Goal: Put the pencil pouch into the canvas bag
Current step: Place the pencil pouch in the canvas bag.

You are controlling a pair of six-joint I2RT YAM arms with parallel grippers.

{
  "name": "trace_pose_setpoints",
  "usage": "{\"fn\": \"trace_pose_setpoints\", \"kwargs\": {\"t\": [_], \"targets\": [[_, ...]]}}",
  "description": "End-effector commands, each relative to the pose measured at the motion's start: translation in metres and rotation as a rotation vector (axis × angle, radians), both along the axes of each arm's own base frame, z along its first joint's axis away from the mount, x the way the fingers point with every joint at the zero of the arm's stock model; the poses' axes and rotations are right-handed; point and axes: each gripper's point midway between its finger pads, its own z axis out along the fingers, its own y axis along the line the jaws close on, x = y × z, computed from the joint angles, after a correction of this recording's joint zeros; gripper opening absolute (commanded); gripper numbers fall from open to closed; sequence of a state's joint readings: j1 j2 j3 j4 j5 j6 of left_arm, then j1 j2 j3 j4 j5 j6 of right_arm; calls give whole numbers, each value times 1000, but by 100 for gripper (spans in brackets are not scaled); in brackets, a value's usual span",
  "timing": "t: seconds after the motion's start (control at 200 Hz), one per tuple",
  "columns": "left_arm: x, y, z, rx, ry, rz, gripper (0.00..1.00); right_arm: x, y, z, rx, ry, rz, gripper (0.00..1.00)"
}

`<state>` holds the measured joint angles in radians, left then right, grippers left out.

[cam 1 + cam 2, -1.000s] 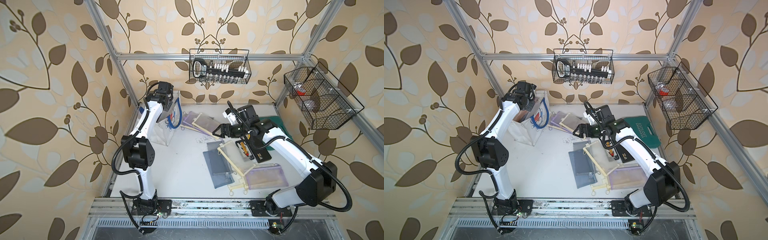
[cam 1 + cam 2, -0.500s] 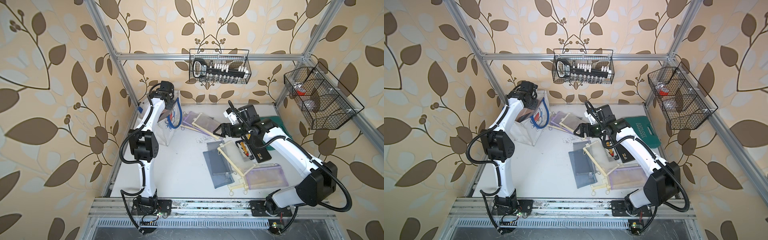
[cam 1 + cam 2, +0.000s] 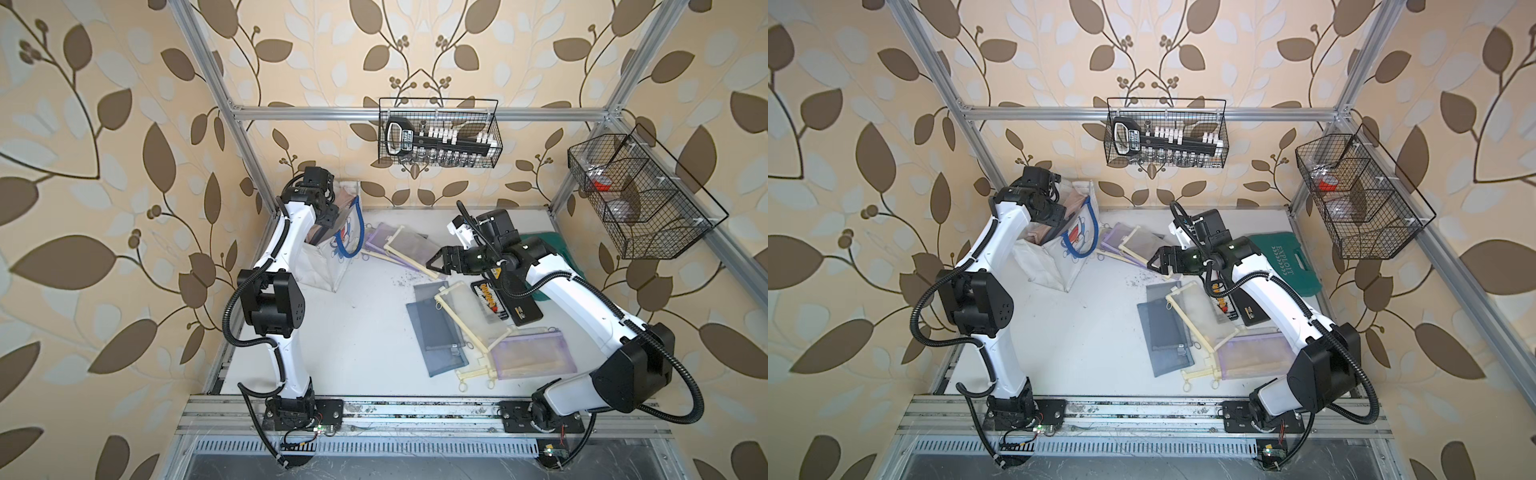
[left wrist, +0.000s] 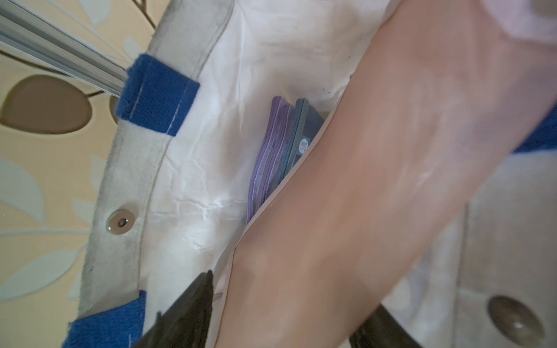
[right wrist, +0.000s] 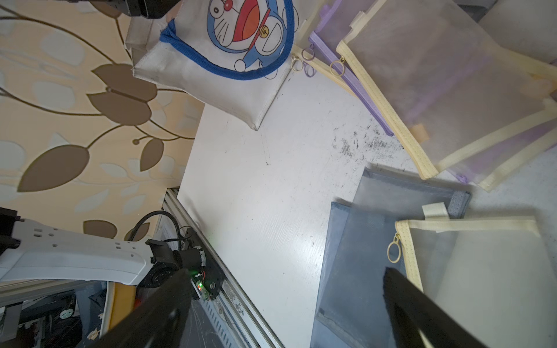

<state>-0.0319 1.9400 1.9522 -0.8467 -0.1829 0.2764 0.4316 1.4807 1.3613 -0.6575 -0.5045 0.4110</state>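
- left gripper [image 4: 294,290] released, jaws apart, pink pencil pouch [image 4: 376,180] between them, poking into the canvas bag [image 4: 193,180]
- right gripper [image 5: 286,270] wide open, empty, grey mesh pouch [image 5: 355,256] right beneath it

Bare desk [image 3: 353,332] lies open from the near left corner to the middle; pouches [image 3: 436,332] crowd the right half; the canvas bag [image 3: 320,270] fills the far left corner.
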Motion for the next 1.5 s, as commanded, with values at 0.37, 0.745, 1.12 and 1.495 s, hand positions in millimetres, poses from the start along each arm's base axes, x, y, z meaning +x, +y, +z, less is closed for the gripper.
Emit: {"fn": "trace_pose_setpoints", "kwargs": {"t": [0.37, 0.745, 1.12, 1.495], "targets": [[-20, -13, 26, -125, -47, -21, 0, 0, -4, 11, 8, -34, -13, 97], [-37, 6, 8, -57, 149, 90, 0, 2, -3, 13, 10, -37, -8, 97], [-28, 2, -50, -87, 298, 122, 0, 3, -3, 16, 8, -44, -10, 97], [-39, -16, 5, -224, 162, 115, 60, 0, -5, 8, 3, -32, -13, 97]]}}
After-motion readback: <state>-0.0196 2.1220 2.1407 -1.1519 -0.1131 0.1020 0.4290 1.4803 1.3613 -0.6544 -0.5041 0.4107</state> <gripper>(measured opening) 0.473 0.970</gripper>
